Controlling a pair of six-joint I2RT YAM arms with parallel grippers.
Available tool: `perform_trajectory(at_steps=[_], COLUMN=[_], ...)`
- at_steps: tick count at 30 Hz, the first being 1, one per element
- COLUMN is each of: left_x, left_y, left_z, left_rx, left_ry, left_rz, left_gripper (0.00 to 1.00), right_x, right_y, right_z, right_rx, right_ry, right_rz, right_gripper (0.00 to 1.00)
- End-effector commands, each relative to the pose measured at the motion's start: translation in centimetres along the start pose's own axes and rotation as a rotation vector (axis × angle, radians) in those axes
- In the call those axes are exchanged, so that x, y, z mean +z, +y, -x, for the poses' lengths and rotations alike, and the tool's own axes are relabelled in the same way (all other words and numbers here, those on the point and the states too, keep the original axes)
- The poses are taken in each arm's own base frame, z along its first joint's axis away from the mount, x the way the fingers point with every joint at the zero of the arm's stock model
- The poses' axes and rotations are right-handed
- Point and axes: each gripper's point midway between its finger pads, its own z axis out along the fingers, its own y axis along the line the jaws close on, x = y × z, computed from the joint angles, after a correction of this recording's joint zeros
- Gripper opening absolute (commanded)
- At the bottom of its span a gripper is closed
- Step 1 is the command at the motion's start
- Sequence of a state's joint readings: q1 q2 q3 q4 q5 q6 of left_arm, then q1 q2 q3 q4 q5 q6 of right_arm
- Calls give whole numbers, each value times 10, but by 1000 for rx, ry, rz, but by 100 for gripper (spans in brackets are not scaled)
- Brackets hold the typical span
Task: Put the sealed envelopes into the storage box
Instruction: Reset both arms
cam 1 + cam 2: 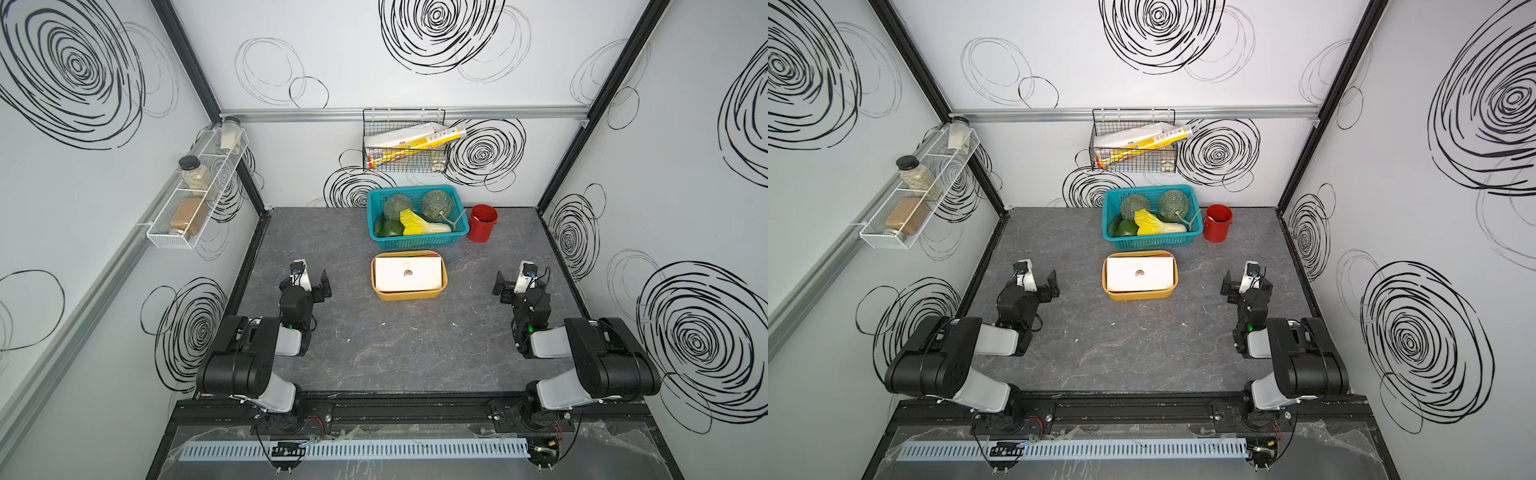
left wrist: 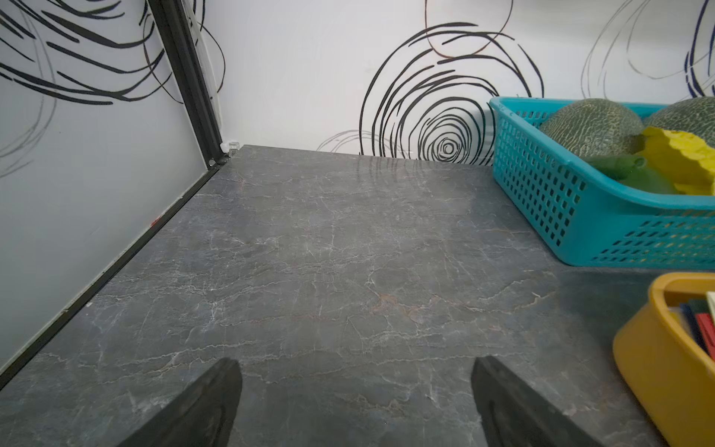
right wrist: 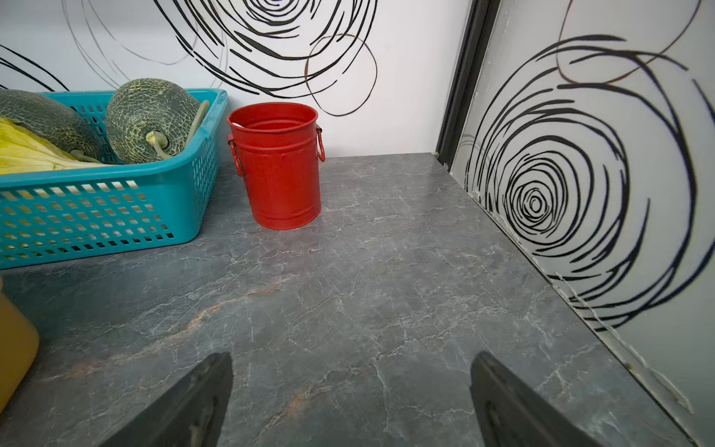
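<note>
Lengthwise left-to-right, storage box (envelopes likewise)

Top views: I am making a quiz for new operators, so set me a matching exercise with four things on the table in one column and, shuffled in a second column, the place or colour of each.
Things:
1. storage box
2. teal basket
3. bucket
4. white envelope

Descriptions:
A. red, beside the teal basket at the back
B. on top, inside the storage box
C. holds two melons
D. orange-yellow, nearer the robot than the teal basket

Pairs: 1-D, 2-C, 3-A, 4-B.
</note>
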State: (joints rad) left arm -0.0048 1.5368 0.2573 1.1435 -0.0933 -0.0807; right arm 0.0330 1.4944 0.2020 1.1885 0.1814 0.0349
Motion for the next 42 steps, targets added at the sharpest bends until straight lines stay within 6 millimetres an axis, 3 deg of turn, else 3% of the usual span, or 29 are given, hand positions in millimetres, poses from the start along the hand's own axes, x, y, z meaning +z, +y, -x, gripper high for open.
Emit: perform_trajectory(at_steps=[1, 30, 34, 35, 38, 40, 41, 42], left_x=[0, 0, -2, -1, -4, -6, -4, 4], left_y=[-3, -4, 5, -10, -18, 13, 9, -12], left_z=[19, 19, 21, 21, 20, 23, 24, 19], left_rx=[8, 6, -25, 25, 40, -49, -51, 22], left_ry=[-73, -69, -80, -74, -80, -95, -91, -55], left_rz=[-15, -25, 8, -60, -121, 31, 15, -97], left_gripper=[99, 99, 99, 99, 99, 99, 99, 99], right_x=[1, 0, 0, 1, 0, 0, 0, 0], right_y=[2, 7, 7, 8, 7, 7, 7, 7], right_z=[11, 11, 11, 11, 10, 10, 10, 10], right_rx=[-1, -14, -14, -14, -14, -14, -14, -15], right_ry=[-31, -37, -36, -37, -35, -35, -35, -35], right_rz=[10, 39, 39, 41, 40, 39, 39, 40], right_gripper=[100, 100, 100, 100, 100, 100, 100, 100])
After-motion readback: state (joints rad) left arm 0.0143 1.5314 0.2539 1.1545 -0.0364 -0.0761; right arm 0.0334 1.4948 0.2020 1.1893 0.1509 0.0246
